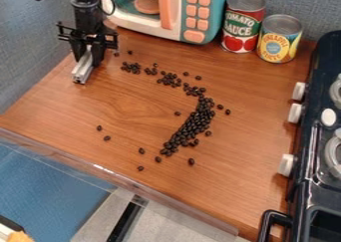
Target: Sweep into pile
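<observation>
Jaws pinched on the metal bar (pixel 82 72), your gripper (pixel 88 58) hangs at upper left; set the bar low and broadside, sweeping the black beans (pixel 196 121) near centre inward from their straggling ends

And here's the brown wooden tabletop (pixel 246 176), light glinting on the clear strip (pixel 133 185) along its front edge! Behind it, blue-grey walls (pixel 37 57); below, blue floor (pixel 47 181) meets pale grey floor (pixel 176 223), and there's a toy stove (pixel 313 186) at right!
</observation>
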